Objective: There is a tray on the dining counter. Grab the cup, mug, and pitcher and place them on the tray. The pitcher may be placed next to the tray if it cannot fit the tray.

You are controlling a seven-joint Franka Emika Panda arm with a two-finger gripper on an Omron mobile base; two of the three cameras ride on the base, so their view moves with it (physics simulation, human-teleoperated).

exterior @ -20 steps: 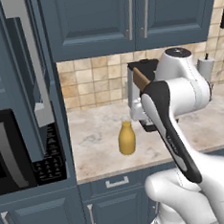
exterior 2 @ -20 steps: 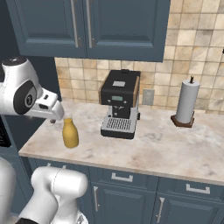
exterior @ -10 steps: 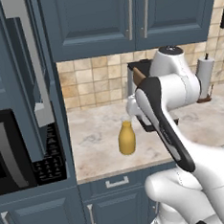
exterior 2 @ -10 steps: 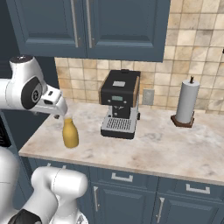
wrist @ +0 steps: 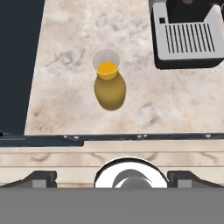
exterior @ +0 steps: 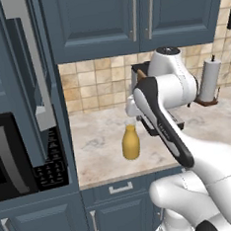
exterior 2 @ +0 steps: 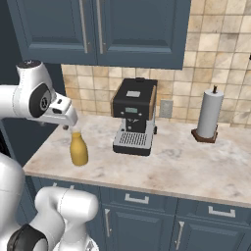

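Pitcher [exterior: 131, 143] upright on counter [exterior: 97, 144], near front edge, well apart from coffee machine [exterior 2: 133, 116] at its 3 o'clock in right base view. Paper towel roll [exterior 2: 209, 113] farther off, same direction. Stands alone w/ bare stone all round, so approach from above looks unobstructed; probably why arm comes at it top-down rather than from the side.

Gripper [exterior 2: 65, 125] hangs just above pitcher's pale top, wrist pointed down. Seems meant to line up over the neck, the narrowest part and likely easiest to clamp; rounded body prob. too wide or slippery for a sure hold.

Fingers spread fully wide, pinching nothing. In hand view, 2 dark tips [wrist: 40, 177] low at 7 and 5 o'clock, pitcher [wrist: 109, 85] up toward 12 o'clock, a touch left of centre line. Not between the fingers yet, no contact visible. Open mouth w/ amber liquid seen from almost straight above, so hand sits higher than rim and offset back from it.

Judgement: reach phase for pitcher, grasp not yet begun. Next calls for shift fwd over neck, descent, then closing. Risk: nudging top and tipping it, liquid inside.
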